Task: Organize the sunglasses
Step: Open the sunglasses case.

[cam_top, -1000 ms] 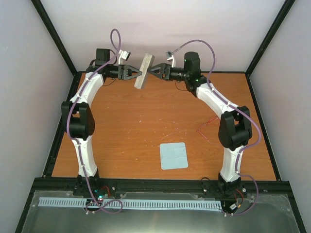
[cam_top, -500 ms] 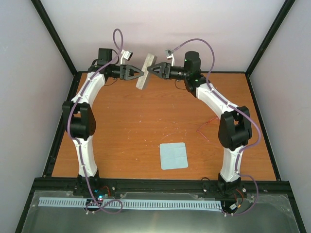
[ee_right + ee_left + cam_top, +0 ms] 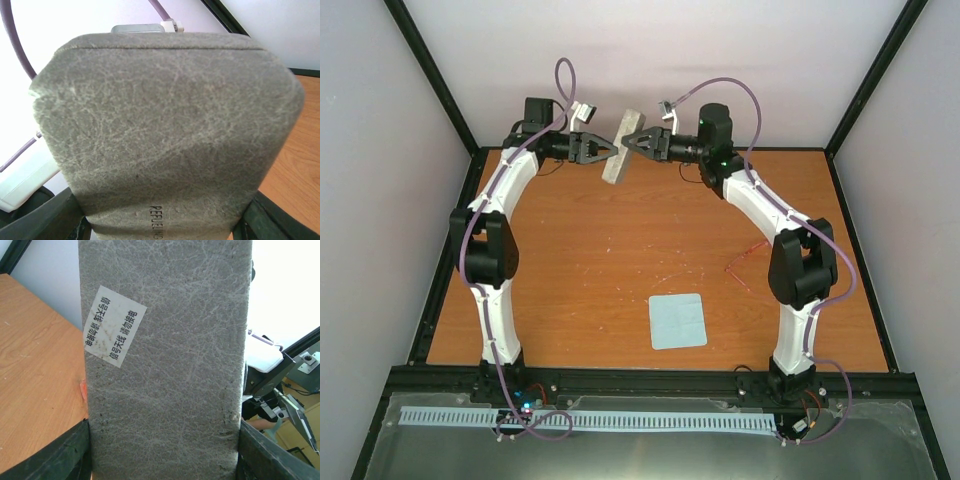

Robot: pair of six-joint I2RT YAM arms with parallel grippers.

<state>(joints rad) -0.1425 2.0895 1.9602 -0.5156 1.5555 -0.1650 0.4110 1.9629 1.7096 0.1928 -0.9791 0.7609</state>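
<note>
The grey case is held tilted in the air over the table's far edge, closed. My left gripper is shut on it from the left, and its white label shows in the left wrist view. My right gripper is shut on its upper end from the right. The case fills the right wrist view between the dark fingers. The red-pink sunglasses lie on the table beside the right arm's elbow, partly hidden by it.
A light blue square cloth lies flat at the near middle of the orange table. Black frame rails edge the table, with grey walls close on both sides and behind.
My right gripper has closed on the case's upper end. The case and my left gripper have shifted slightly up and to the right.
</note>
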